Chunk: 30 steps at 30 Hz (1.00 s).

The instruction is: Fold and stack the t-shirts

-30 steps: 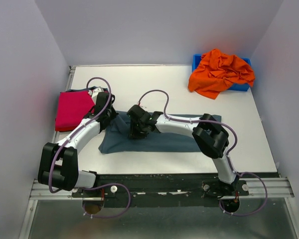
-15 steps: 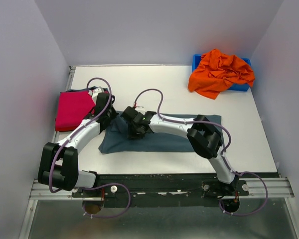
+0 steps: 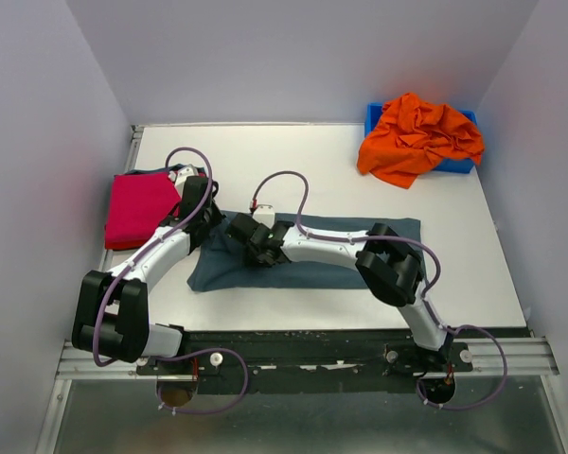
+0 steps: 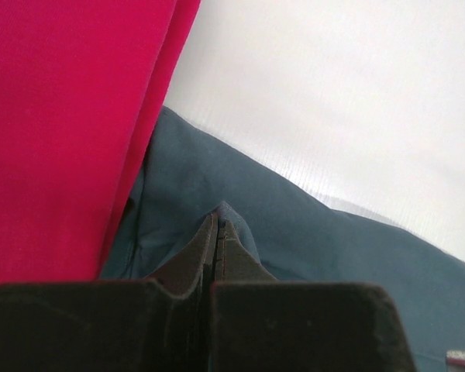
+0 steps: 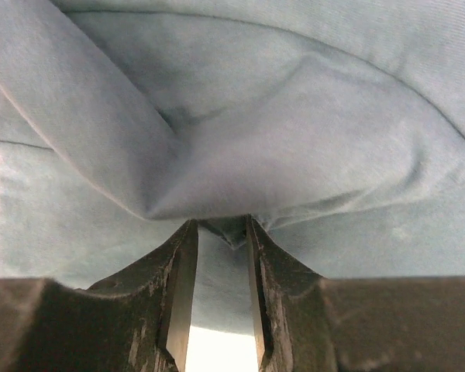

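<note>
1. View from top: right gripper (image 3: 244,235) is low over grey-blue shirt (image 3: 312,272), close to left gripper (image 3: 206,225) at its left edge; magenta shirt (image 3: 137,208) lies flat-folded left of it, orange shirt (image 3: 418,137) crumpled on blue bin (image 3: 371,115) beyond its right end
2. Left wrist: jaws clenched on a thin ridge of smooth grey-blue knit
3. Right wrist: fingers (image 5: 178,271) part open at soft bunched cloth, creases fanning out

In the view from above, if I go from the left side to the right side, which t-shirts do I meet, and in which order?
magenta-red t-shirt → slate grey-blue t-shirt → orange t-shirt. The blue bin overlaps the orange one, so I leave it out.
</note>
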Each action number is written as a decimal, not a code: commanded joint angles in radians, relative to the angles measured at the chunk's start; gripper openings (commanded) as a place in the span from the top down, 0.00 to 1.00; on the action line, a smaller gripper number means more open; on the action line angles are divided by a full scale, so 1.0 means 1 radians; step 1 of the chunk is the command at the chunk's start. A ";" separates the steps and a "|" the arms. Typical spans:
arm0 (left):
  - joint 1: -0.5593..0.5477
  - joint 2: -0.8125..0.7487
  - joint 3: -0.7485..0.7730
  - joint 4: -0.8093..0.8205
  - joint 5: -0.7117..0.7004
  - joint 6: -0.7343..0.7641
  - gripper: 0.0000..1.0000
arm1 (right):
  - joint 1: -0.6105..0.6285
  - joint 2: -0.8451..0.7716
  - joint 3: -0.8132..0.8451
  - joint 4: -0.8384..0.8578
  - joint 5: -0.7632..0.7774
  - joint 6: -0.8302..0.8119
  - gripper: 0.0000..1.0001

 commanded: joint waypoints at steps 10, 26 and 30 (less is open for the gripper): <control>0.002 0.040 0.012 0.024 0.015 0.015 1.00 | 0.020 -0.086 -0.133 0.073 0.160 -0.175 0.60; 0.002 0.016 -0.005 0.007 0.023 0.009 1.00 | 0.028 -0.095 -0.150 0.115 0.119 -0.210 0.85; 0.000 -0.047 -0.050 -0.005 0.037 -0.022 1.00 | 0.028 -0.151 -0.177 0.116 0.077 -0.212 0.91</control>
